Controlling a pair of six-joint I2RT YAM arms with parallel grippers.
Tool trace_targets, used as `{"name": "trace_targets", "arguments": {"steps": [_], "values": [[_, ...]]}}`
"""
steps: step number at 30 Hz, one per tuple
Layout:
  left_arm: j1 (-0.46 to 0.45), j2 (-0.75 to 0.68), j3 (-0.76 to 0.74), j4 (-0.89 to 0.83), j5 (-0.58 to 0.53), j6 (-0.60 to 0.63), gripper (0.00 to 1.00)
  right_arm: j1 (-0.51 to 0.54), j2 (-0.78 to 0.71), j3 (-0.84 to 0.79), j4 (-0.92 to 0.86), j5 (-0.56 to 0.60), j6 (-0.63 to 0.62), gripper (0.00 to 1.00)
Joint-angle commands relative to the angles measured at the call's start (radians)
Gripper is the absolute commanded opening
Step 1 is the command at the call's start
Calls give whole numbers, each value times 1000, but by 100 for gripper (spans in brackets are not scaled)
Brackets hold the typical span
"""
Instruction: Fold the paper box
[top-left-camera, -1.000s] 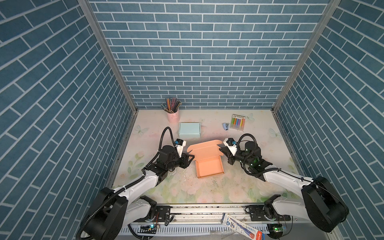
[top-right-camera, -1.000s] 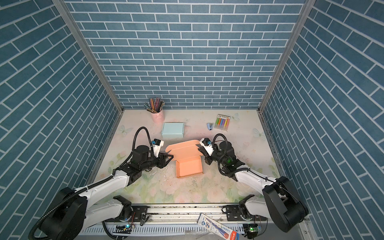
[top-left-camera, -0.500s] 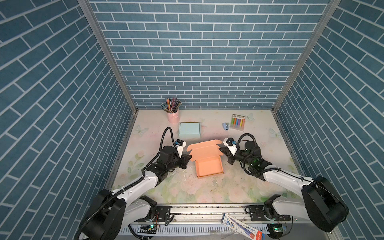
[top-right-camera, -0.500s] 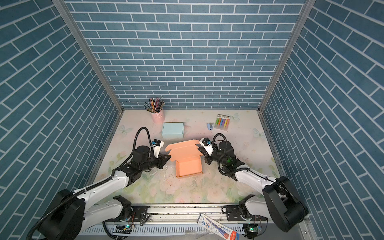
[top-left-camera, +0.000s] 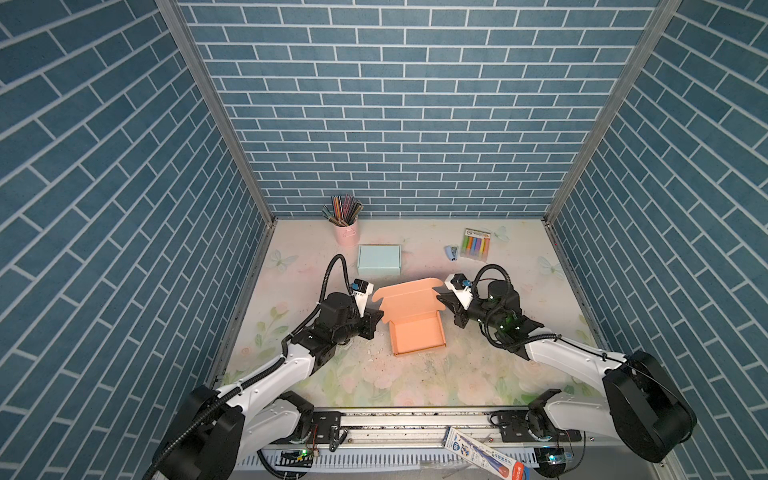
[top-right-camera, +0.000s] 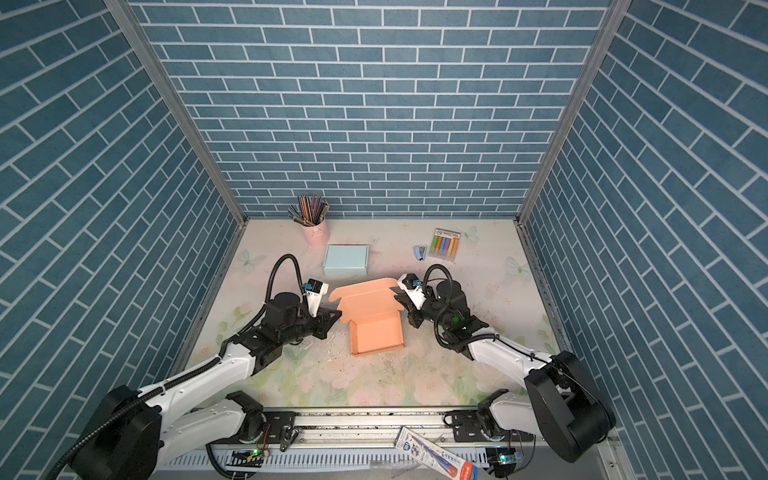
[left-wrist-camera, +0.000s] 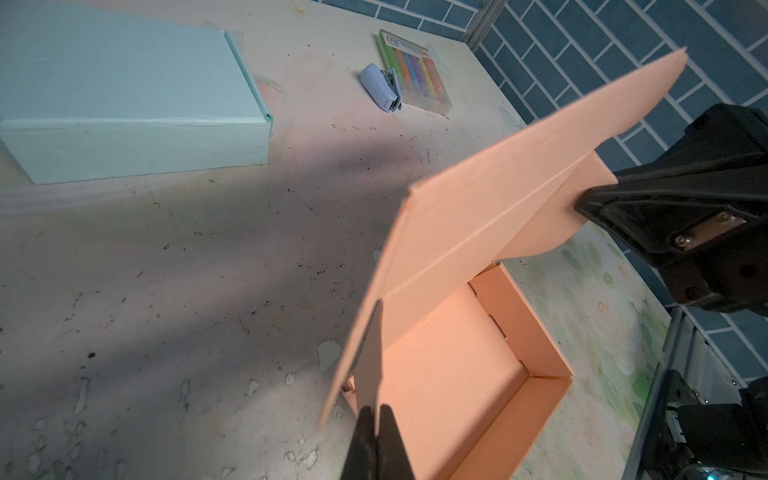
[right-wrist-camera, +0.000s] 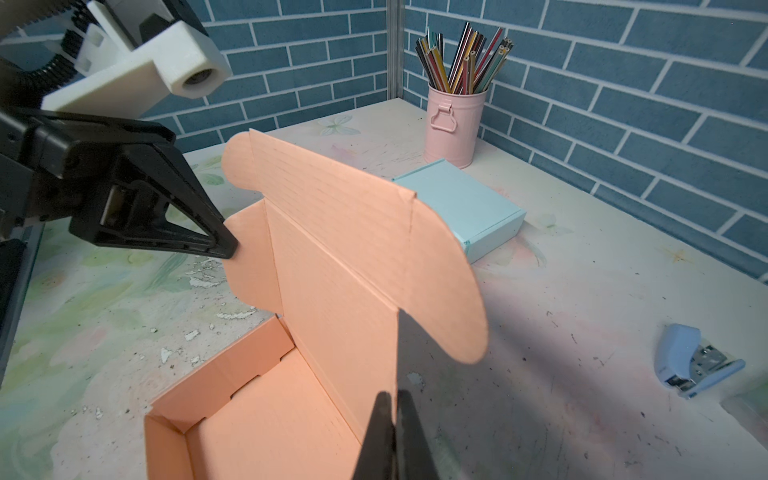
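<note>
The orange paper box (top-left-camera: 417, 336) (top-right-camera: 376, 334) sits mid-table, its tray open and its lid (top-left-camera: 409, 297) standing up at the far side. My left gripper (top-left-camera: 380, 314) (top-right-camera: 338, 314) is shut on the lid's left side flap. In the left wrist view that flap (left-wrist-camera: 370, 357) runs edge-on out of the closed left gripper (left-wrist-camera: 376, 409). My right gripper (top-left-camera: 440, 300) (top-right-camera: 397, 299) is shut on the lid's right side flap. In the right wrist view the right gripper (right-wrist-camera: 392, 395) pinches that flap's edge, and the tray (right-wrist-camera: 266, 415) lies beside it.
A closed light-blue box (top-left-camera: 379, 259) lies just behind the orange one. A pink cup of pencils (top-left-camera: 346, 232) stands at the back. A small stapler (top-left-camera: 452, 252) and a pack of highlighters (top-left-camera: 477, 244) lie at the back right. Brick walls enclose three sides.
My left gripper has closed from open onto the lid's left flap. The right gripper and the box have stayed where they were.
</note>
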Motion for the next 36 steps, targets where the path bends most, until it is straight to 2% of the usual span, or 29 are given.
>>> {"name": "trace_targets", "arguments": {"steps": [1,10,18,36], "values": [[-12,-21,45,-6,-53,-10,0,32,-13,31,-16,30,38,0],[-22,-1,77,-36,-103,2,0,72,-17,36,-27,122,120,6],[-25,-20,69,-56,-122,17,0,77,7,59,-70,156,129,15],[-26,-24,75,-61,-119,26,0,77,27,80,-88,150,131,9]]}}
